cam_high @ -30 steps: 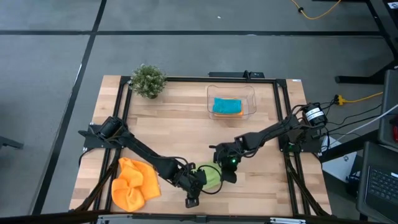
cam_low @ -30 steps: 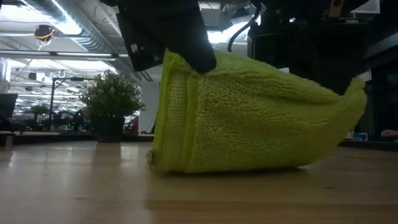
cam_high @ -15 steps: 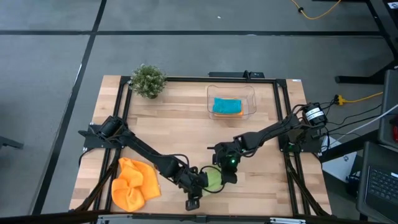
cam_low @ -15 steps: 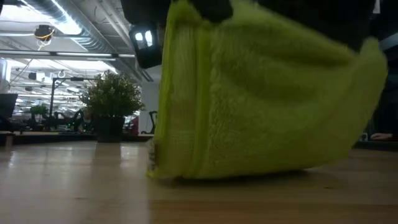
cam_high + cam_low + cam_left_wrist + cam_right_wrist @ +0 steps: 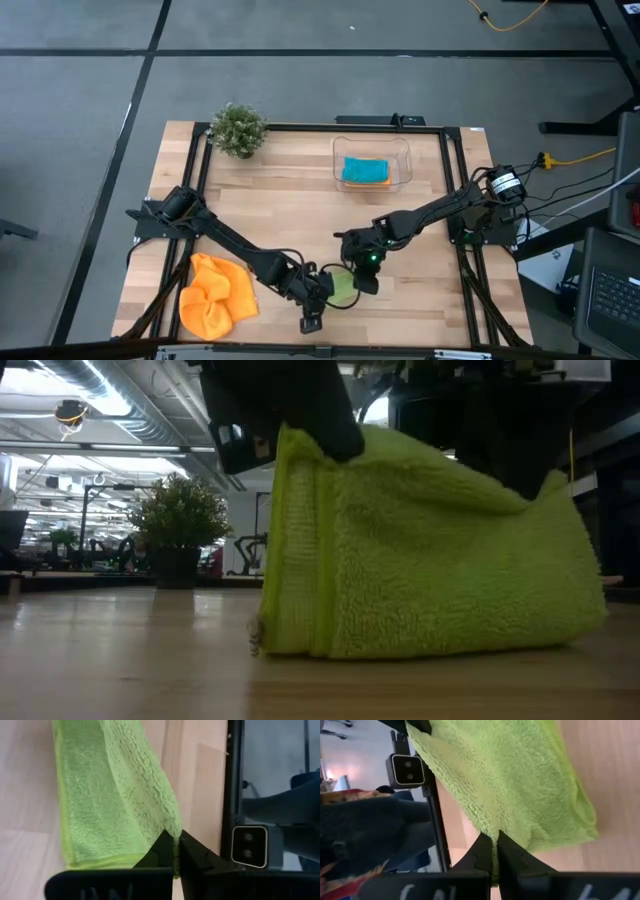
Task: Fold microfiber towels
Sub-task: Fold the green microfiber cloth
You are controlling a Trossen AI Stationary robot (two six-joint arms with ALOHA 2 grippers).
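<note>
**Q:** What are the pincers doing?

**A:** The left gripper (image 5: 174, 851) is pinched closed on one top corner of a fuzzy lime green microfiber towel (image 5: 430, 560). The right gripper (image 5: 493, 851) is pinched closed on the other top corner. The towel hangs between them, its lower edge resting on the table near the front middle.

**Q:** What surrounds them?

**A:** A pale wooden plank table (image 5: 290, 210) with a black metal frame. A crumpled orange microfiber cloth (image 5: 213, 294) lies at the front left. At the back, a clear plastic tub (image 5: 372, 163) holds a folded teal blue cloth (image 5: 364, 170). A small green potted plant (image 5: 238, 129) stands at the back left. Grey floor lies beyond.
</note>
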